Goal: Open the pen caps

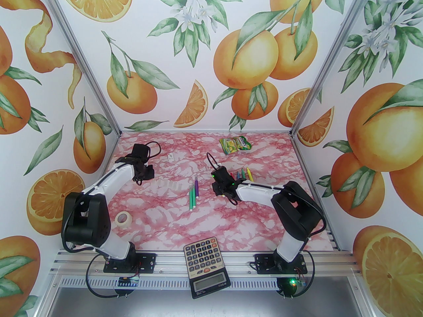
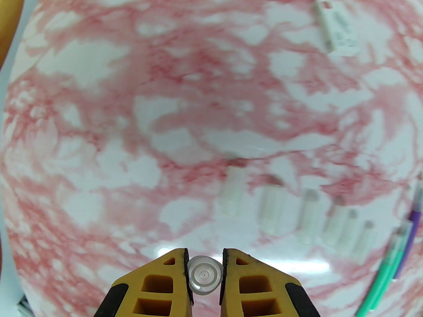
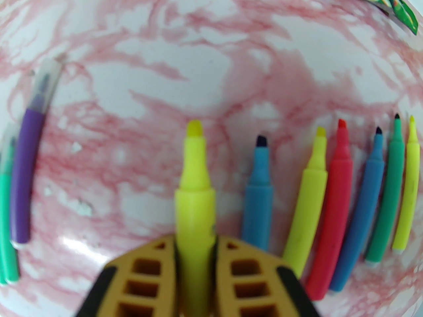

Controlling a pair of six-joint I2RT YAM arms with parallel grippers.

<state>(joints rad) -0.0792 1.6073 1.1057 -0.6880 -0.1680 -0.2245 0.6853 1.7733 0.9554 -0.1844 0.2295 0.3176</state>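
Facing the lens end-on, a small clear plastic pen cap point(image 2: 205, 274) is gripped by the left gripper point(image 2: 205, 259). Its yellow jaws are narrowed onto the cap above the pink marbled desk point(image 2: 99, 78), toward the far left corner. Just beyond and to the right, a row of loose clear caps point(image 2: 272, 206) is laid side by side on the desk, blurred in the left wrist view. A small white card point(image 2: 338, 28) is seen further toward the far edge.

An uncapped yellow felt-tip marker point(image 3: 195, 183) is clamped at its barrel by the right gripper point(image 3: 195, 243), right of the desk's middle. Beside it on the right, six more uncapped markers point(image 3: 333, 210) are lined up: blue, yellow, red, blue, green and pale yellow. The first blue one is close to the gripper's finger. Between the two grippers, near the desk's middle, a purple marker point(image 3: 26, 163) and two green markers point(image 3: 6, 216) are laid together, all with clear caps on.

A green-yellow snack packet point(image 1: 235, 144) is placed near the far edge and a roll of pale tape point(image 1: 124, 218) toward the left edge. A dark calculator point(image 1: 206, 266) is set over the near edge, between the arm bases.
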